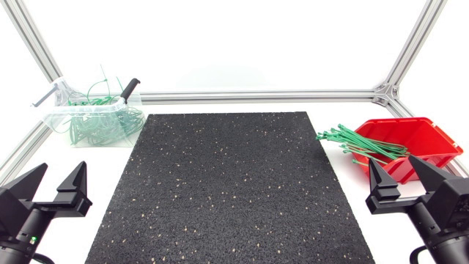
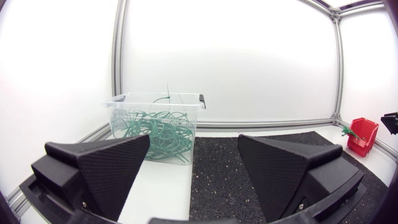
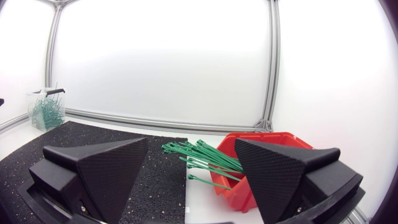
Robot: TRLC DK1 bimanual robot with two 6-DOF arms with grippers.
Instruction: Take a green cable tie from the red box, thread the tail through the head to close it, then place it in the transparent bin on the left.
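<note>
A red box (image 1: 421,139) stands at the table's right side with a bundle of green cable ties (image 1: 359,144) sticking out over its left rim; the right wrist view shows the red box (image 3: 261,171) and the green cable ties (image 3: 202,158) just ahead of my right gripper. A transparent bin (image 1: 91,117) at the back left holds several closed green ties; ahead of my left gripper that bin (image 2: 155,127) stands close. My left gripper (image 1: 53,189) sits open at the front left, nothing between its fingers. My right gripper (image 1: 404,182) is open at the front right, just in front of the red box.
A black speckled mat (image 1: 227,183) covers the middle of the table. Aluminium frame bars (image 1: 256,95) run along the back edge and corners. A dark clip handle stands at the bin's rim.
</note>
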